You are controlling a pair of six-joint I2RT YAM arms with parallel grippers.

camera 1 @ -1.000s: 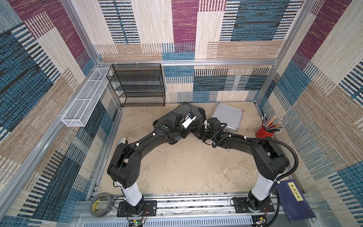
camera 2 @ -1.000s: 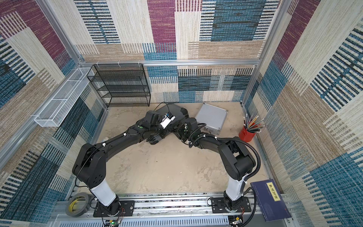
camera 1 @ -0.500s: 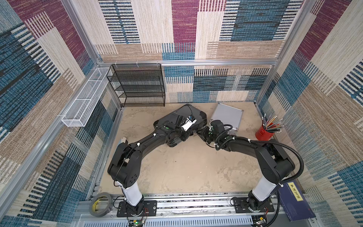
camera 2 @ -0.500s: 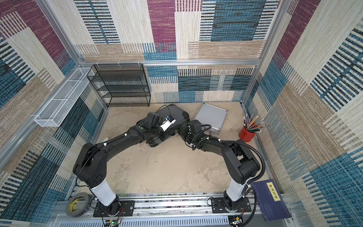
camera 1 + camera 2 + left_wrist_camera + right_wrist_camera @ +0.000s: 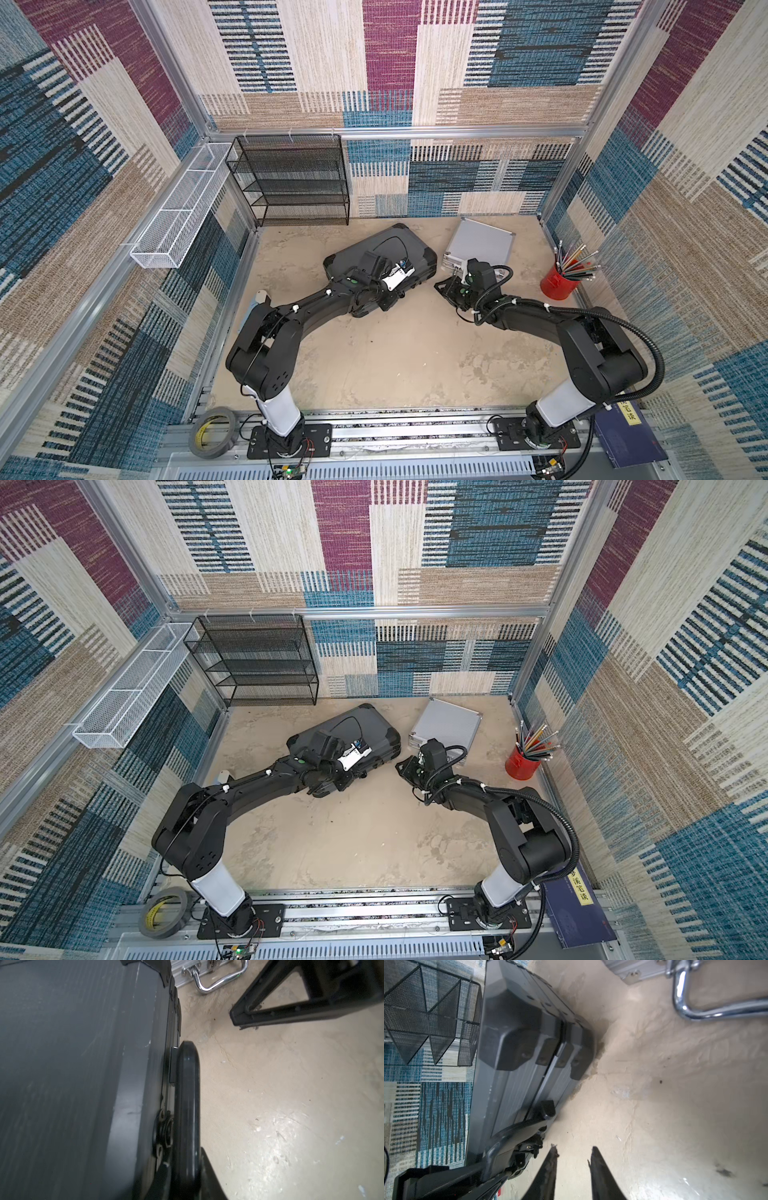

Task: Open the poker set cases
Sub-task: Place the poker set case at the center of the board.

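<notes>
The large dark grey poker case (image 5: 399,249) (image 5: 365,725) lies shut on the sandy floor. My left gripper (image 5: 185,1165) (image 5: 380,299) is shut on its black handle (image 5: 187,1095) at the front edge. To its right lies the ribbed silver case (image 5: 480,241) (image 5: 449,725), also shut, with its chrome handle (image 5: 695,1009) (image 5: 220,978) resting on the floor. My right gripper (image 5: 574,1148) (image 5: 442,286) hovers low over bare floor between the two cases. It is open, with nothing between its fingers, and touches neither case.
A black wire-mesh rack (image 5: 291,178) stands at the back wall. A white wire basket (image 5: 178,216) hangs on the left wall. A red pencil cup (image 5: 559,282) stands at the right. A tape roll (image 5: 212,432) and a blue book (image 5: 627,432) lie by the front rail.
My right gripper has drawn back from the dark case's right front corner toward the silver case, and its jaws have parted. The left gripper keeps its hold on the handle.
</notes>
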